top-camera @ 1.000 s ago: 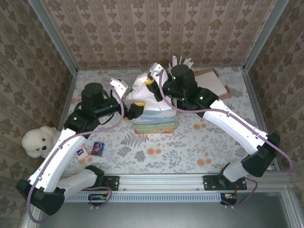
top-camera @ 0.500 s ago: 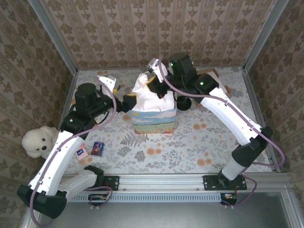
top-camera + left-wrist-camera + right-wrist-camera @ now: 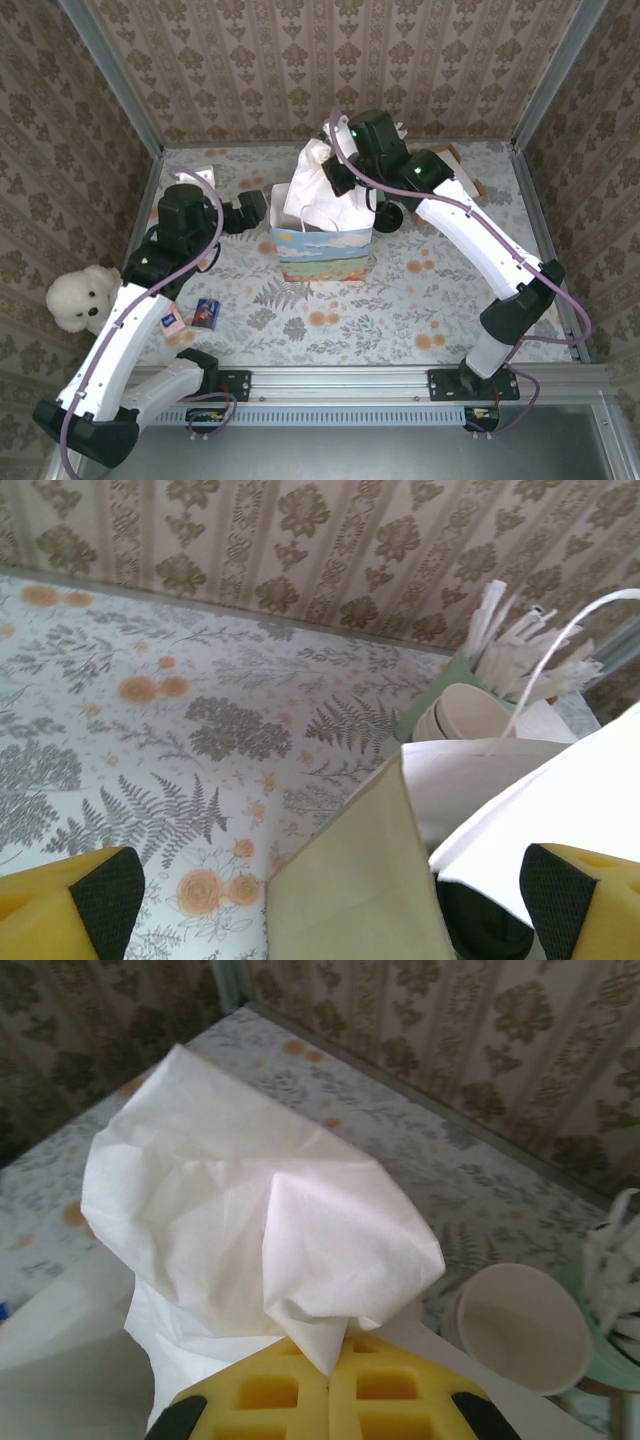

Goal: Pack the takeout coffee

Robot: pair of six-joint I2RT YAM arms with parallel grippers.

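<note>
Cream paper cup (image 3: pixel 520 1325) stands upright, empty; brown carrier tray (image 3: pixel 455 153) lies flat by back wall.

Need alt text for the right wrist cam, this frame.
The right gripper, its yellow foam fingers at the bottom edge, is shut on a crumpled white paper sheet that billows up in front of the camera. At lower right, an empty cream paper cup sits on the floral tablecloth beside a green cup of white sticks.

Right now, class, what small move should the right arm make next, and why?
Probably push the tissue paper down into the bag: the right gripper is shut on it above the bag's open mouth, and the cream cup stands outside.
</note>
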